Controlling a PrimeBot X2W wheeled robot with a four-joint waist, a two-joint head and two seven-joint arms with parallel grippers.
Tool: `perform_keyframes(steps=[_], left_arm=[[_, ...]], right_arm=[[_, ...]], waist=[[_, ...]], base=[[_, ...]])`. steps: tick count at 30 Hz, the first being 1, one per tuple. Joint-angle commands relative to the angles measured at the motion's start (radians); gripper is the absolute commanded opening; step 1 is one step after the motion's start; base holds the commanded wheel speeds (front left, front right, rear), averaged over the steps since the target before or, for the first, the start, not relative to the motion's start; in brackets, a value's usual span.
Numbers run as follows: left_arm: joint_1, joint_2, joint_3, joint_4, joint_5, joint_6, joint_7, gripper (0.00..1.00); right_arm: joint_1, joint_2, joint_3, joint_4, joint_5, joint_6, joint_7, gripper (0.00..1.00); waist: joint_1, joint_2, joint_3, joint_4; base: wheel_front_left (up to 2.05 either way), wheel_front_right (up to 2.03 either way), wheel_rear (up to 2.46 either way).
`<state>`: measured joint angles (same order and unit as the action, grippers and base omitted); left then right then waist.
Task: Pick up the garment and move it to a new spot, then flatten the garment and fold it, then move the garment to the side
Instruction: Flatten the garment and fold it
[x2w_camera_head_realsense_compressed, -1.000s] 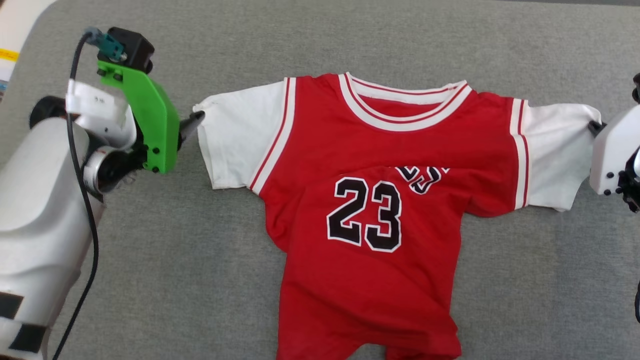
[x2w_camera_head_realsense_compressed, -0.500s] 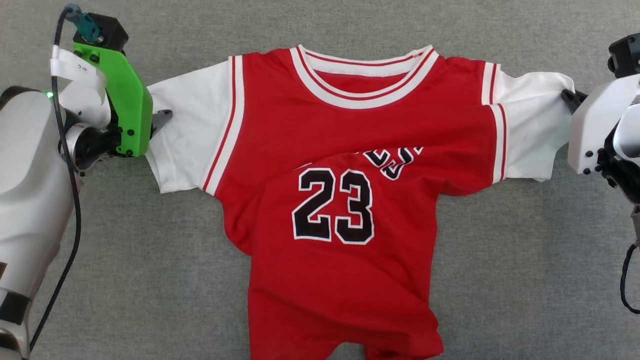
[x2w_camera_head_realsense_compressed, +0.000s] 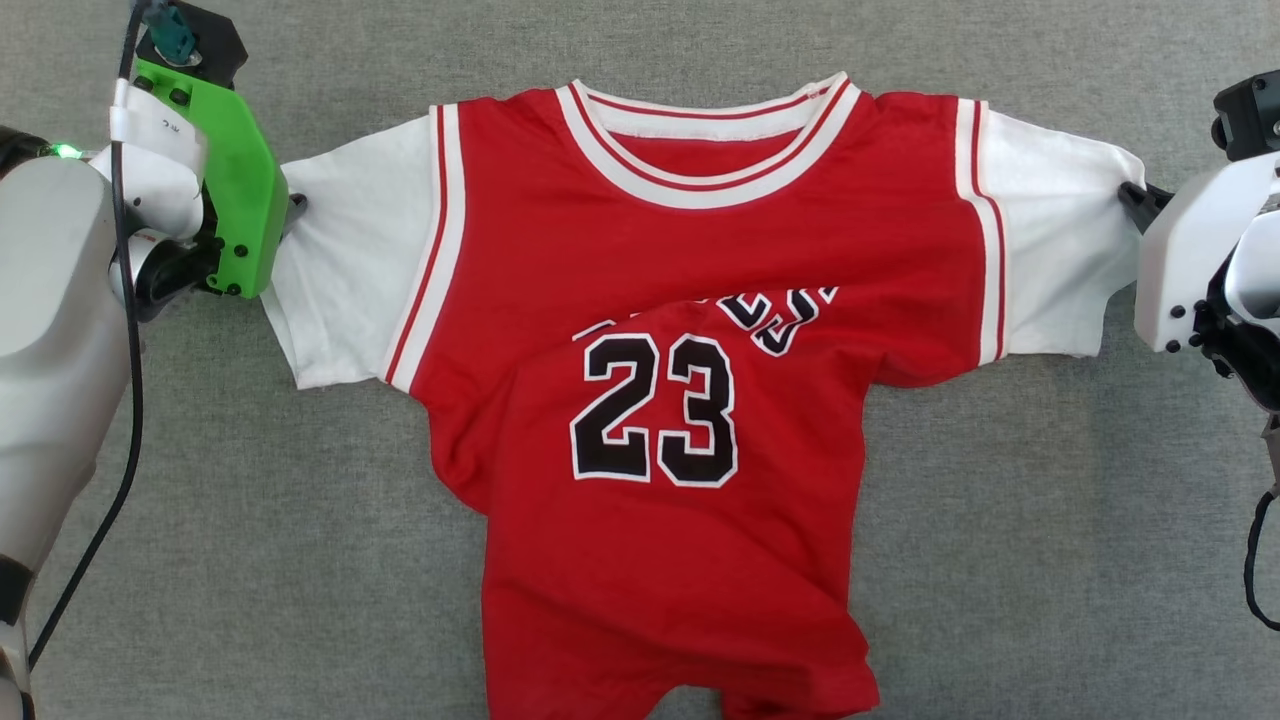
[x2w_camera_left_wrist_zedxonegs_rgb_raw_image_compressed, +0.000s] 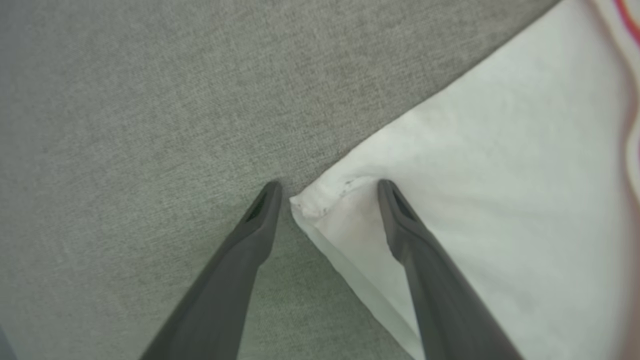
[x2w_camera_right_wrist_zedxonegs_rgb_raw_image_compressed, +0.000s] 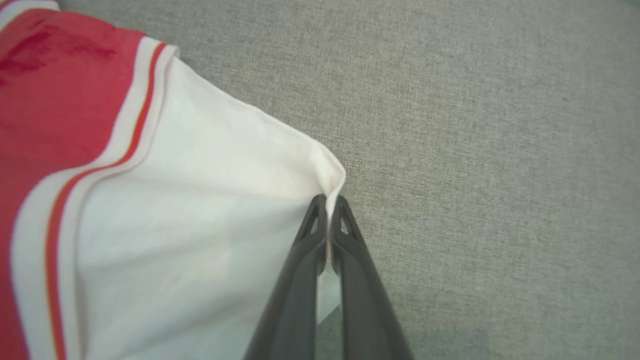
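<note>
The garment (x2w_camera_head_realsense_compressed: 690, 250), a red T-shirt with white sleeves and a black "23", lies face up on the grey cloth surface (x2w_camera_head_realsense_compressed: 1050, 520). A fold across the chest covers most of the lettering above the number, and the hem reaches the bottom edge of the head view. My left gripper (x2w_camera_head_realsense_compressed: 293, 205) is at the left sleeve's outer corner. In the left wrist view it (x2w_camera_left_wrist_zedxonegs_rgb_raw_image_compressed: 327, 185) stands open with that white sleeve corner (x2w_camera_left_wrist_zedxonegs_rgb_raw_image_compressed: 310, 205) between its fingers. My right gripper (x2w_camera_head_realsense_compressed: 1130, 195) is at the right sleeve's end. It (x2w_camera_right_wrist_zedxonegs_rgb_raw_image_compressed: 327, 197) is shut on the sleeve's edge (x2w_camera_right_wrist_zedxonegs_rgb_raw_image_compressed: 330, 175).
Grey fabric stretches all round the garment, with bare room below both sleeves and above the collar. My pale left forearm (x2w_camera_head_realsense_compressed: 50, 330) with its black cable fills the left edge. The right wrist housing (x2w_camera_head_realsense_compressed: 1200, 260) sits at the right edge.
The whole head view has shifted and drawn closer, so the garment shows further left and higher. Both grippers have stayed at the sleeve ends.
</note>
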<state>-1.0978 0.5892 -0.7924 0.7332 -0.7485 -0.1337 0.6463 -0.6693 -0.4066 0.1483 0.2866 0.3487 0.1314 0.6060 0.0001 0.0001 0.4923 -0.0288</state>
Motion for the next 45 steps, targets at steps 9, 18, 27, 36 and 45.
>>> perform_keyframes(steps=[9,18,27,36,45], left_arm=[[0.055,-0.018,-0.064,0.025,-0.133,0.003,0.024,0.0],[0.052,-0.02,-0.069,0.027,-0.145,0.003,-0.166,0.0],[0.029,0.007,-0.036,-0.007,-0.121,0.009,-0.371,0.0],[0.036,0.098,0.014,-0.163,-0.102,0.061,-0.483,0.0],[0.071,0.251,0.087,-0.491,-0.098,0.183,-0.498,0.0]], right_arm=[[-0.012,-0.013,0.011,0.019,0.013,-0.001,-0.016,0.0],[0.007,-0.033,-0.001,0.034,0.021,-0.001,-0.048,0.0],[0.006,-0.082,-0.043,0.014,0.035,-0.001,-0.084,0.0],[-0.036,-0.137,-0.091,-0.046,0.07,-0.001,-0.138,0.0],[-0.075,-0.167,-0.144,-0.117,0.102,-0.001,-0.164,0.0]], waist=[[-0.0001,-0.0001,-0.028,0.009],[-0.0001,-0.0001,-0.127,0.037],[-0.0001,-0.0001,-0.253,0.077],[-0.0001,-0.0001,-0.348,0.098],[-0.0001,-0.0001,-0.422,0.106]], base=[[0.0,0.0,0.0],[0.0,0.0,0.0],[0.0,0.0,0.0],[0.0,0.0,0.0],[0.0,0.0,0.0]])
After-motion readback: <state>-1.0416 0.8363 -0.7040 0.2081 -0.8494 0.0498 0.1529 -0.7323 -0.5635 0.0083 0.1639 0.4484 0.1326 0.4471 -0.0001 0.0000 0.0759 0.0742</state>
